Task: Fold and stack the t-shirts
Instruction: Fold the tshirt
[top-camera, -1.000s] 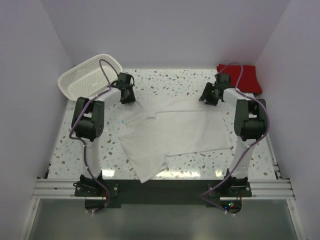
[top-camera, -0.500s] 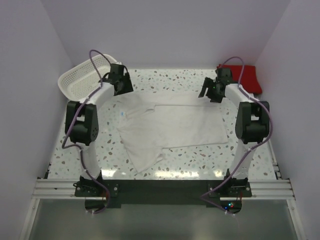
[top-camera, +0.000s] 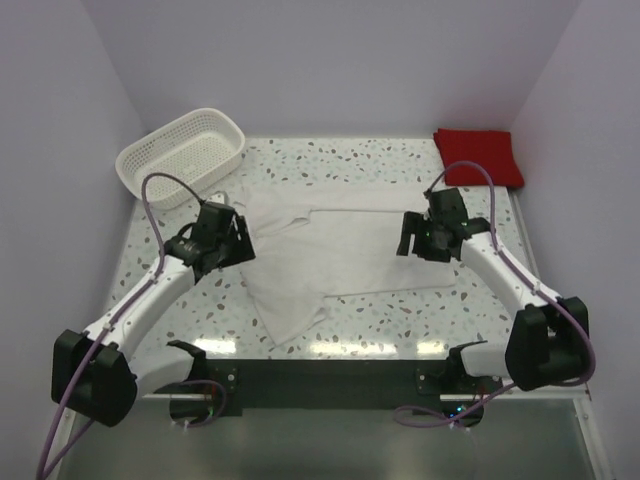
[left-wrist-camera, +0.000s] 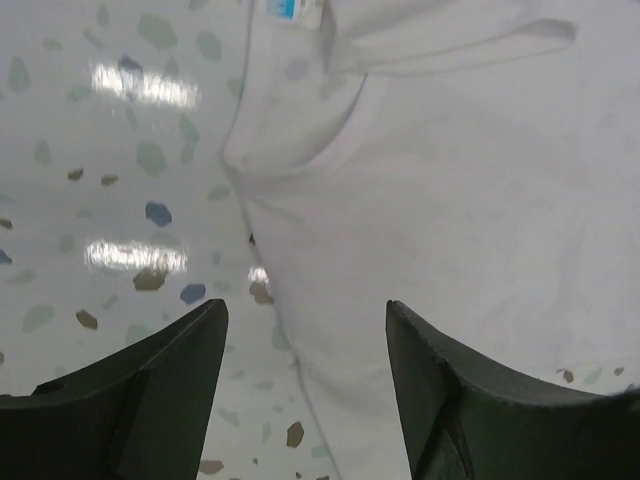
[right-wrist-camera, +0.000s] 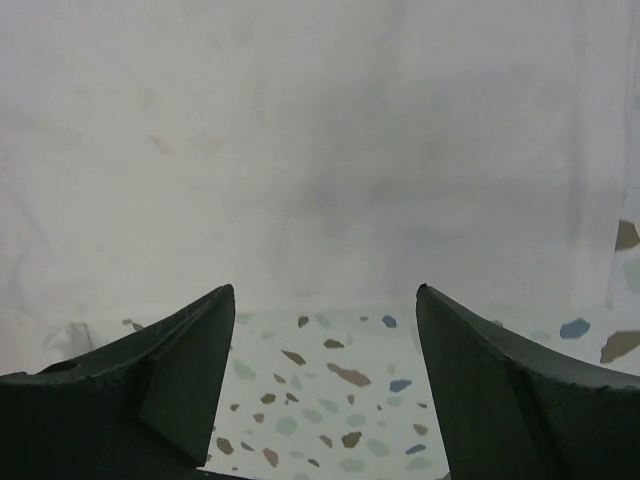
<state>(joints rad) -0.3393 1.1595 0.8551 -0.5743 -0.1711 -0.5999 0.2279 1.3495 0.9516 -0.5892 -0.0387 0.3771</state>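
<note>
- The big white cloth t-shirt (top-camera: 345, 245) lies spread out in the middle of the speckled stone-look table (top-camera: 330, 165). One part of it points down toward the near edge.
- The small red cloth t-shirt (top-camera: 478, 157) sits folded in the far right corner, well apart from the white one.
- A white plastic lattice basket (top-camera: 180, 150) stands in the far left corner.
- The left arm lies low and long. It reaches from the near left corner up and to the right, toward the left side of the white shirt.
- The left gripper (top-camera: 236, 246) is at the left edge of the white shirt. In the left wrist view its two dark fingers (left-wrist-camera: 150, 385) are wide apart and hold nothing.
- In that view the shirt's edge runs down between the two fingers, and the collar with a tiny blue tag (left-wrist-camera: 290, 8) is at the top.
- The right arm is low and stretched out too. It reaches from the near right corner up and to the left.
- The right gripper (top-camera: 410, 238) is over the right part of the white shirt. Its fingers (right-wrist-camera: 160, 380) stand wide apart, with nothing in them.
- In the right wrist view the near edge of the shirt crosses just past the fingertips, with bare table between the fingers.
</note>
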